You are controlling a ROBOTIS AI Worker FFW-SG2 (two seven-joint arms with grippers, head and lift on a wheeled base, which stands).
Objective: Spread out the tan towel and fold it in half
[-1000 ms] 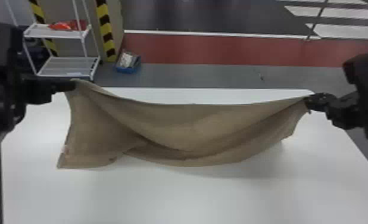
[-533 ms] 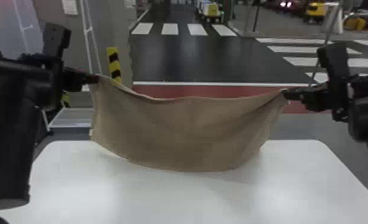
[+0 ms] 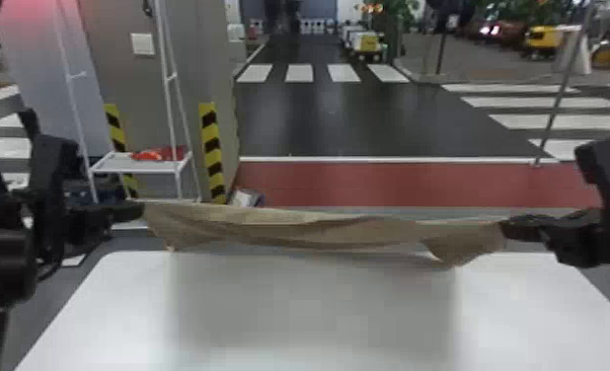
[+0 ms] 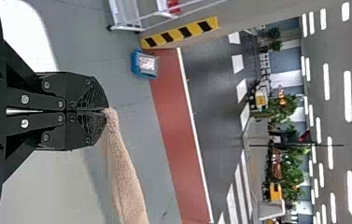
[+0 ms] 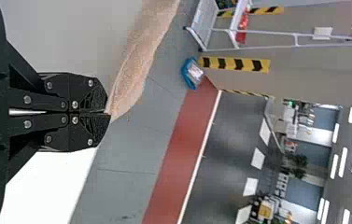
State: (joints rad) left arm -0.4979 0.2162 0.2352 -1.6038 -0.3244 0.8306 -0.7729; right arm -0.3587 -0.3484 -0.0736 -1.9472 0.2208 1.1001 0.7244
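1. Towel (image 3: 319, 232): strung out in the air over the table's (image 3: 541, 306) far edge, sagging a bit mid-span. Can't tell if it touches the table.
2. Left end effector (image 3: 141, 212): clamped on one towel corner, over the table's far left.
3. Right end effector (image 3: 504, 228): clamped on the other, over the table's far right.
4. Done: corners gripped, top edge stretched. Left, I'd say: lay it flat on the table, then fold in half.

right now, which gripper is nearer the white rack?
Left. The left gripper holds the end of the towel on the same side as the white rack; the right gripper holds the opposite end, farther from it.
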